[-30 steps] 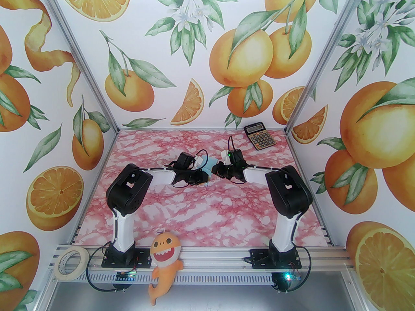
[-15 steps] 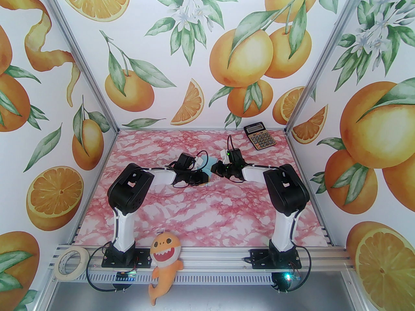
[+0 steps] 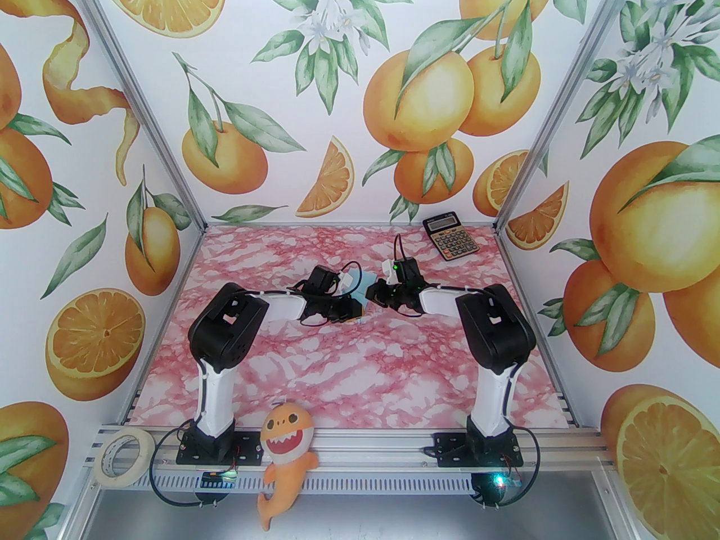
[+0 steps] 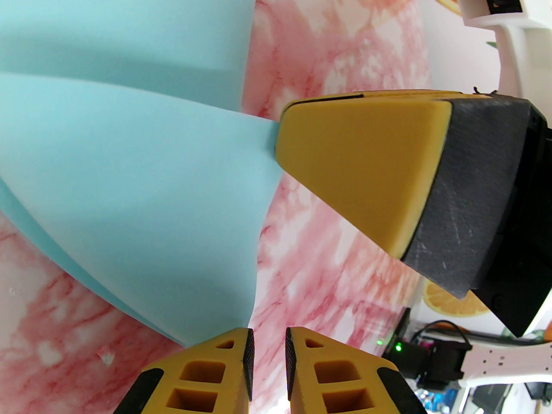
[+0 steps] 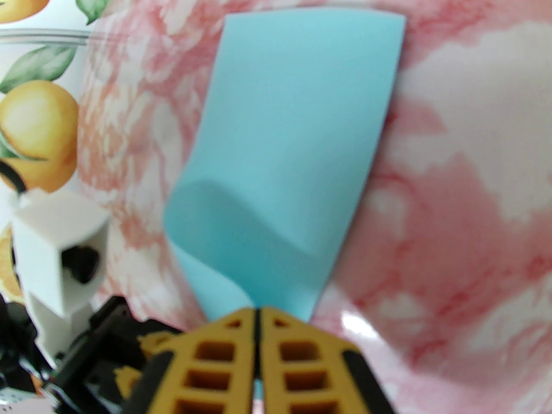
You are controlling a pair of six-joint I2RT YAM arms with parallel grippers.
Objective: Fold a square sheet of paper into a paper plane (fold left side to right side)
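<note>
The square sheet of paper is pale light-blue and lies on the pink marbled table with its near part curled up and over itself. My right gripper is shut on the paper's near edge. In the left wrist view the right gripper's yellow fingers pinch the lifted flap at its edge. My left gripper stands open by a narrow gap, with the flap's lower corner just beside its left finger and nothing between the pads. From above, both grippers meet at the table's middle over the paper.
A black-and-gold calculator lies at the back right of the table. An orange shark plush and a roll of tape sit on the front rail by the arm bases. Orange-patterned walls close in three sides.
The right arm has shifted slightly to the left, carrying the paper's edge with it. The left arm has barely moved.
</note>
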